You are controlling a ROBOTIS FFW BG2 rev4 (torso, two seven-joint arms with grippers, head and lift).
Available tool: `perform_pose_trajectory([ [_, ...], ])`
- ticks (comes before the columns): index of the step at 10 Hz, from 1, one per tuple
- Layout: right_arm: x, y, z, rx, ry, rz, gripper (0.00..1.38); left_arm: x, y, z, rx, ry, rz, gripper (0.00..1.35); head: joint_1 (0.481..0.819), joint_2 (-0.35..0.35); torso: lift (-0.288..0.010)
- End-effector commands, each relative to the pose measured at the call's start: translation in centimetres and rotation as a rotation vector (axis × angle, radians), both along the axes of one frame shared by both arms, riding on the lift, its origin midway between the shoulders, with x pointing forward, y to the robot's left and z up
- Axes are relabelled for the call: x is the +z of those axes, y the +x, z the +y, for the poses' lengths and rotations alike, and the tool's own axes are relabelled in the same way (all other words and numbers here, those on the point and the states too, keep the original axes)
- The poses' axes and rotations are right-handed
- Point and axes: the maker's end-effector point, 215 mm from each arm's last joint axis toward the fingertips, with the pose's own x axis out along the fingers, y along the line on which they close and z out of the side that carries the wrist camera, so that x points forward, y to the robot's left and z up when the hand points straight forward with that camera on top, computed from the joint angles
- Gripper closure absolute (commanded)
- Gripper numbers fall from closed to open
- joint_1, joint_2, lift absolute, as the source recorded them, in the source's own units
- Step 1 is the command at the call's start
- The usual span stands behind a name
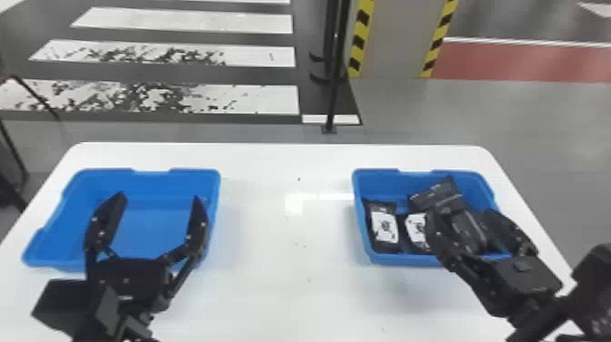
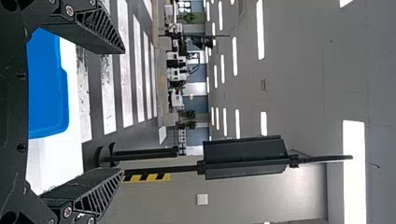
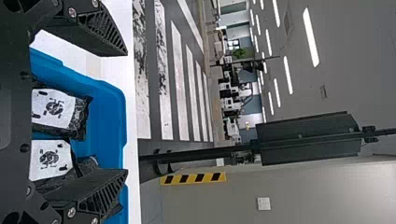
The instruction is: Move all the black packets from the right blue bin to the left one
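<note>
Left hand (image 1: pixel 159 197) stands wide open, its two black fingers far apart, and it has hold of nothing. In the head view it appears over the left blue bin (image 1: pixel 107 173), and the blue inside of this bin shows between the fingers. Right hand (image 1: pixel 461 213) is also wide open and grips no packet. It appears over the right blue bin (image 1: pixel 375 184), and its arm comes from the right side of the head view.

Black packets lie in the right bin. Near its left wall is one packet with a white label (image 1: pixel 384 226). Just beside it, to the right, is a second packet with a white label (image 1: pixel 414 227), partly hidden behind a finger of the right hand. Farther back, a dark packet (image 1: pixel 438 194) lies tilted. One more dark packet (image 1: pixel 468 229) shows between the fingers of the right hand, but they do not squeeze it. Because the hand covers this part, I cannot tell the exact number of packets.

Both bins are on the white table (image 1: pixel 291 273), well apart from each other. Behind the table are white floor stripes (image 1: pixel 182 22), a black pole (image 1: pixel 334 91) and a column (image 1: pixel 393 41) with yellow and black edges.
</note>
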Motion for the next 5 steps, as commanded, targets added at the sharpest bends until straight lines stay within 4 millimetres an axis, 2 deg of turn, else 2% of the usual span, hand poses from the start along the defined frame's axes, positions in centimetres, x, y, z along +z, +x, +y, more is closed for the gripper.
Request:
perform_pose_trajectory([
  [1,-0.05,-0.01,0.03,0.001,-0.001,0.003,0.14,-0.06,-0.03,0.01,0.0,0.0,0.001,0.13,0.695,-0.07,-0.14],
  [5,-0.25,-0.03,0.01,0.0,-0.001,0.008,0.14,-0.07,-0.05,-0.22,-0.006,0.0,0.001,0.13,0.695,-0.071,-0.14],
])
